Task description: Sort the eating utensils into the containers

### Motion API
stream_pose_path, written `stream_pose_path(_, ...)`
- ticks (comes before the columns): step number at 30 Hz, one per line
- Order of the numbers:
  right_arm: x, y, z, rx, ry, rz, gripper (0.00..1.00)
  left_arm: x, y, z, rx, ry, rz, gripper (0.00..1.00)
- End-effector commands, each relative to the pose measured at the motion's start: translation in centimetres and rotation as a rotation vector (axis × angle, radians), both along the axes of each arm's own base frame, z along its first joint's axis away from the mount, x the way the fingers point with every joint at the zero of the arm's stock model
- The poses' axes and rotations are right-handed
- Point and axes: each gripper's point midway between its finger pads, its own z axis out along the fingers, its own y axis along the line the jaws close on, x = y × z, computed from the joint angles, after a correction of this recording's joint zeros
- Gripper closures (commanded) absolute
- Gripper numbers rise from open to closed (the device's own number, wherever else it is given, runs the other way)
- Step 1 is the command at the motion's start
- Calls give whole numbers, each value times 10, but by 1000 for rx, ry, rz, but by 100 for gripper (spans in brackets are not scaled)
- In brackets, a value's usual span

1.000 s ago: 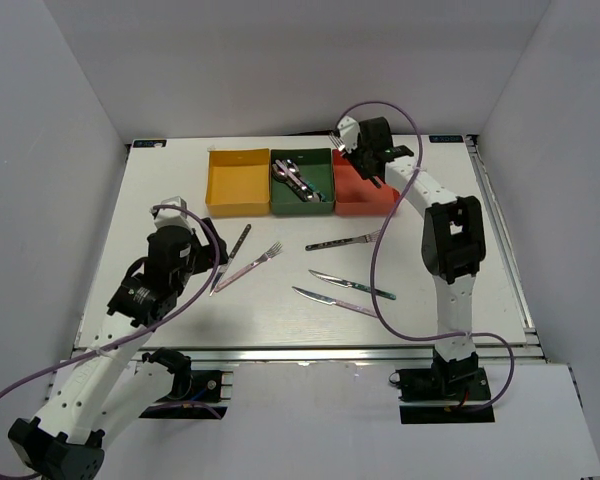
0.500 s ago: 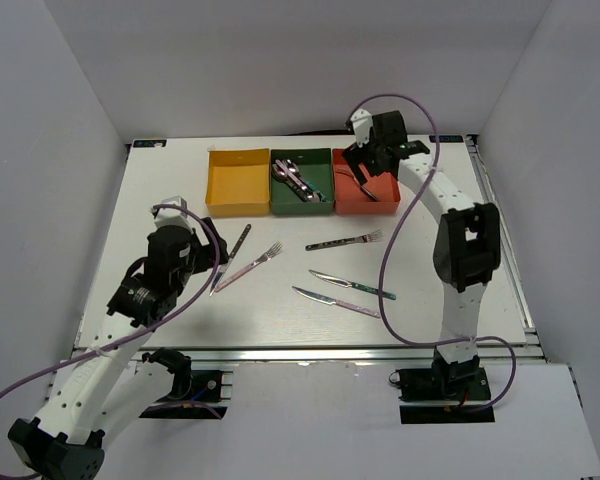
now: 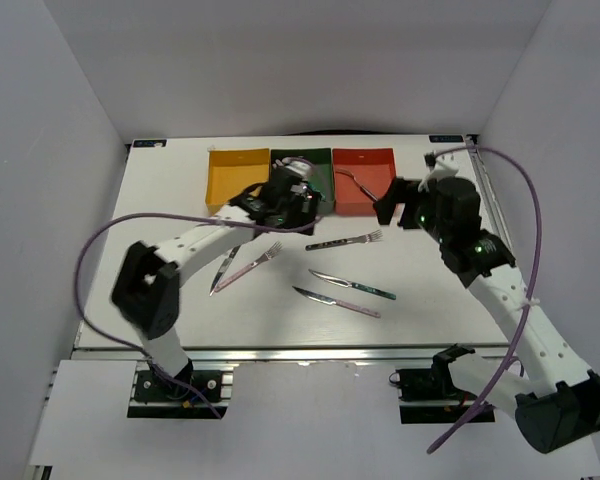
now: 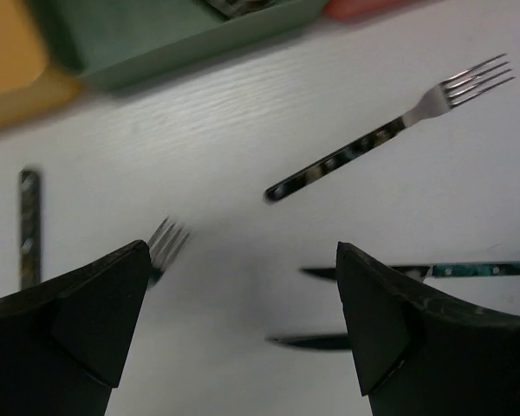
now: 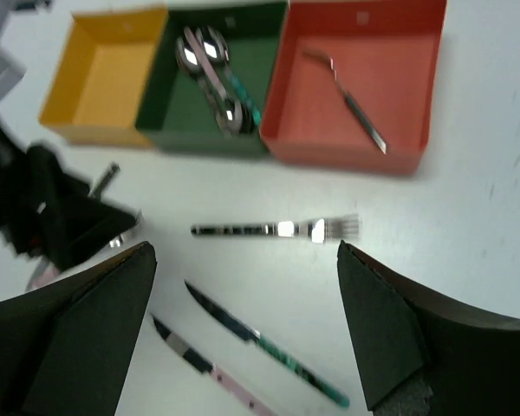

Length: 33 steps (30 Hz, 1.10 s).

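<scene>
Between picks: both arms are empty, and forks and knives wait on the table.

The left fingers (image 4: 113, 295) stand wide apart with nothing between them, above the table (image 4: 199, 130) near the dark-handled fork (image 4: 381, 139). The right fingers (image 5: 113, 295) gape just as wide, also empty, in front of the bins. Spoons (image 5: 210, 74) lie in the green bin (image 5: 199, 143) and one fork (image 5: 351, 100) in the red bin (image 5: 347, 156); the yellow bin (image 5: 87, 134) holds nothing. A pink-handled fork (image 3: 250, 264) and three knives (image 3: 352, 286) also lie loose. The next move is probably to come down over the dark-handled fork, set the fingers across its handle, close them, and carry it to the red bin. No brand or writing is legible.
</scene>
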Motion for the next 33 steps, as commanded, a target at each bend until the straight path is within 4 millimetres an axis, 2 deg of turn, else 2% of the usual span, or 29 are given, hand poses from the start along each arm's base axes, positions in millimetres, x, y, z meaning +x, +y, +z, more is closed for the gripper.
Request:
stream_pose_path(1, -28, -9, -29, 38, 97, -25, 11, 11, -71, 9, 67, -92, -282, 4)
stream_pose_path(2, -35, -10, -26, 44, 97, -15, 11, 13, -86, 5, 68, -102, -340, 4)
stream_pose_path(3, -42, -9, -28, 51, 110, 1, 11, 24, -101, -2, 105, -126, -392, 4)
stream_pose_path(4, -56, 1, -20, 88, 98, 76, 11, 27, -105, -9, 136, -122, -409, 5)
stream_pose_path(5, -63, 5, -21, 97, 103, 110, 11, 31, -111, -15, 154, -115, -419, 10)
stream_pose_path(7, -82, 5, -16, 109, 108, 148, 11, 42, -119, -34, 211, -109, -468, 16)
stream_pose_path(9, -91, 1, -14, 111, 100, 154, 11, 44, -121, -45, 232, -102, -495, 20)
stream_pose_path(10, -104, -2, -6, 126, 64, 165, 11, 45, -123, -53, 242, -99, -521, 24)
stream_pose_path(11, -105, -2, -8, 122, 68, 165, 11, 45, -123, -58, 247, -91, -523, 25)
stream_pose_path(15, -122, -8, 4, 133, 21, 179, 11, 44, -122, -82, 284, -58, -562, 26)
stream_pose_path(18, -130, -5, 7, 150, 12, 206, 11, 43, -126, -97, 293, -24, -587, 29)
stream_pose_path(20, -131, -4, 7, 157, 13, 214, 11, 40, -127, -109, 288, 18, -607, 37)
stream_pose_path(22, -130, -4, 5, 154, 21, 212, 11, 31, -134, -115, 246, 48, -642, 40)
stream_pose_path(24, -130, -3, 4, 156, 26, 214, 11, 25, -133, -122, 234, 65, -642, 43)
stream_pose_path(27, -127, -4, 1, 161, 30, 201, 11, 20, -133, -129, 214, 78, -645, 55)
stream_pose_path(29, -125, -4, -3, 169, 43, 186, 11, 18, -135, -130, 201, 79, -649, 68)
stream_pose_path(33, -123, -5, -7, 209, 50, 155, 11, 17, -141, -121, 188, 60, -654, 75)
